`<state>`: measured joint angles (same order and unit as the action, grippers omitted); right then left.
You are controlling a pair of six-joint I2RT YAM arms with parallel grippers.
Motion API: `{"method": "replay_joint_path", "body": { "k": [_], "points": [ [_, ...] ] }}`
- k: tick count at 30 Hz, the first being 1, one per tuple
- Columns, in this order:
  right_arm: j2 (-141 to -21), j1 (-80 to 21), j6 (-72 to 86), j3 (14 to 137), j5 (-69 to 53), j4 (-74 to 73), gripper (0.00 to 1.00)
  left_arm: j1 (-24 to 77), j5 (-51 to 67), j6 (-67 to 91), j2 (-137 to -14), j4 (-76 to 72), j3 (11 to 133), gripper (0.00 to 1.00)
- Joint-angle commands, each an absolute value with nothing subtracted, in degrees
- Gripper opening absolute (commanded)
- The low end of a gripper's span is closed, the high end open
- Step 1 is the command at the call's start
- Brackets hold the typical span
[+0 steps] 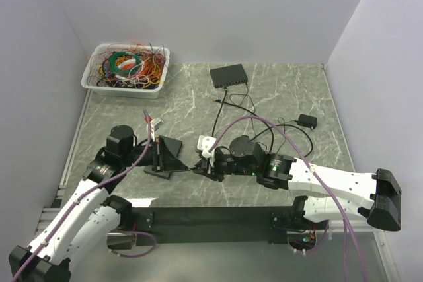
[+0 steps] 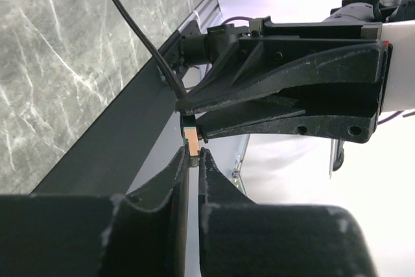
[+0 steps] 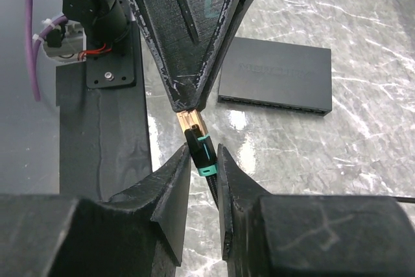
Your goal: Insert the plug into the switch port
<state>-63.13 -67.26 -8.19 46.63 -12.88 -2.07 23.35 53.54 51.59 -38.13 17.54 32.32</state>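
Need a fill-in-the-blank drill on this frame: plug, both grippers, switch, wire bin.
1. The left gripper and the right gripper are both closed on the ___.
2. Its clear tip sits between the fingers of the ___ gripper.
3. The switch lies on the ___, with no gripper touching it.
4. The white bin holds tangled ___.
Missing words: plug; left; table; wires.

The tabletop (image 1: pixel 284 90) is smooth, glossy grey marble-look with glare; the switch (image 3: pixel 275 74) has a matt black casing; the plug (image 3: pixel 190 121) is clear glossy plastic; the fingers (image 3: pixel 185 43) are matt black plastic, their edges scuffed pale and rough; the bin (image 1: pixel 119 90) at upper left is white plastic
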Motion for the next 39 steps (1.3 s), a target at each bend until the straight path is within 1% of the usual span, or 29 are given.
{"method": "replay_joint_path", "body": {
  "k": [1,5,6,7,8,9,11,14,15,16,17,18,20,23,25,26,27,28,29,31,36,39],
  "points": [
    [-61.61,-68.03,-6.07,46.15,-12.75,2.37,0.06,22.94,51.33,48.87,-38.58,17.14,34.8,0.11],
    [-61.44,-68.03,-5.19,45.62,-12.22,2.2,0.04,22.76,50.36,48.17,-40.16,16.53,34.98,0.2],
    [-61.44,-68.03,-4.92,45.44,-12.13,2.46,0.03,22.68,50.62,48.25,-40.6,16.0,34.89,0.25],
    [-61.26,-68.03,-4.49,44.92,-11.95,2.63,0.03,22.5,50.54,48.16,-40.95,15.39,34.72,0.29],
    [-61.09,-68.03,-4.22,44.65,-11.78,2.98,0.02,22.5,50.54,48.16,-41.65,15.12,34.72,0.38],
    [-61.0,-68.03,-4.04,44.3,-11.52,3.16,0.01,22.5,50.45,48.08,-42.01,15.03,34.72,0.43],
    [-60.56,-68.03,-3.17,43.33,-10.72,3.86,0.0,22.24,50.01,47.72,-42.97,14.77,34.8,0.48],
    [-60.47,-67.94,-2.29,42.54,-9.67,4.31,0.0,21.62,48.52,46.24,-43.86,16.6,35.5,0.53],
    [-60.73,-67.94,-1.68,42.45,-9.15,4.22,0.0,21.36,47.21,45.45,-44.03,18.09,36.9,0.58],
    [-61.6,-67.85,-1.15,42.36,-8.62,4.13,0.0,20.84,45.2,43.26,-44.03,19.93,37.87,0.6],
    [-62.39,-67.85,-0.79,42.54,-6.87,3.87,0.0,20.74,38.56,42.2,-43.95,24.48,38.92,0.62],
    [-63.36,-67.33,-0.36,42.89,-5.99,2.91,0.0,20.74,35.28,41.4,-43.86,26.26,40.07,0.65],
    [-67.22,-66.45,2.1,44.29,-4.75,1.68,0.0,20.65,27.64,39.73,-43.42,28.29,42.36,0.66],
    [-72.76,-64.43,5.0,46.66,-3.16,-0.87,0.0,20.57,21.91,39.29,-42.28,27.43,43.24,0.69],
    [-75.83,-63.38,6.32,48.16,-2.72,-2.81,0.0,20.57,17.95,39.64,-41.31,24.97,42.11,0.7],
    [-76.63,-62.93,6.59,48.77,-2.72,-3.33,0.0,20.57,14.62,40.07,-40.53,24.61,41.49,0.71],
    [-77.34,-62.58,6.94,49.13,-2.64,-4.04,0.0,20.48,9.02,40.6,-40.17,24.26,40.88,0.74],
    [-78.39,-62.06,7.9,49.57,-3.59,-4.13,0.0,20.48,6.62,41.21,-39.99,22.69,39.22,0.75],
    [-79.01,-60.4,8.35,49.83,-4.65,-4.3,0.0,20.48,4.85,41.74,-40.08,21.63,38.33,0.77],
    [-80.76,-58.28,9.31,50.62,-7.45,-4.39,0.0,20.48,1.59,42.71,-41.21,17.61,35.43,0.77],
    [-87.17,-57.3,9.58,55.36,-9.67,-6.33,0.0,20.48,-3.59,45.96,-44.29,9.15,28.85,0.79],
    [-90.52,-56.26,10.02,57.82,-11.69,-7.21,0.0,20.39,-9.22,47.28,-45.0,4.14,25.42,0.8]
  ]
}}
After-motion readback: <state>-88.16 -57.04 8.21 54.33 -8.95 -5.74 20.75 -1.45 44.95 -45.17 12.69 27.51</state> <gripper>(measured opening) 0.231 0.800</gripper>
